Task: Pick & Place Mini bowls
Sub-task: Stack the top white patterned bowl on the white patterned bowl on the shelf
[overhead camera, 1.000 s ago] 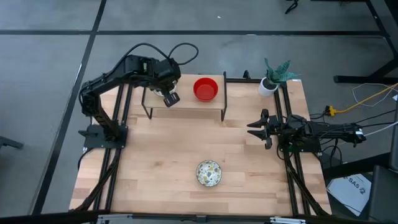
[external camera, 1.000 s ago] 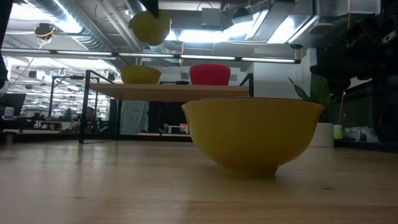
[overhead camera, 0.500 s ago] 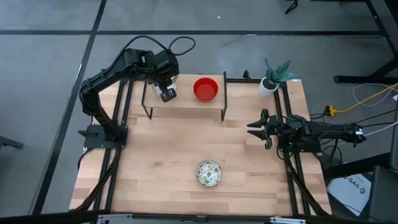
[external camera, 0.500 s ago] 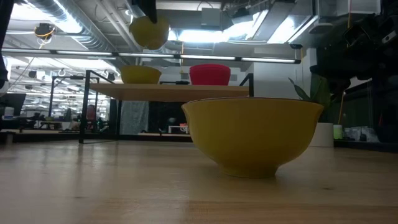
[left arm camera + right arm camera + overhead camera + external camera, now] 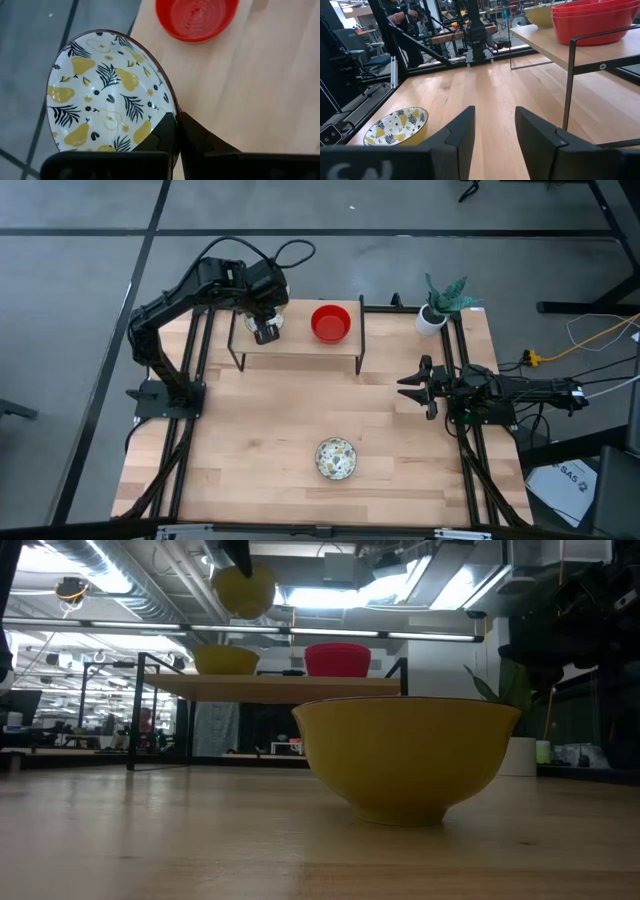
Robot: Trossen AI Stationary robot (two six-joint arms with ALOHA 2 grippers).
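Butcher-block tabletop (image 5: 290, 430) carries a raised wooden shelf (image 5: 300, 345) at its far edge, where a stack of red mini bowls (image 5: 331, 323) sits. Over the last second the left gripper (image 5: 263, 332) has barely moved, and now hangs over the shelf's left end with its fingers pinching the rim of a pear-patterned mini bowl (image 5: 107, 97). From table level that carried bowl (image 5: 242, 590) sits high above another yellow-sided bowl (image 5: 226, 660) already on the shelf, so release looks close: probably a lowering onto that one. One more patterned mini bowl (image 5: 336, 458) waits near the front of the table. The right gripper (image 5: 413, 385) idles at the right side, fingers spread
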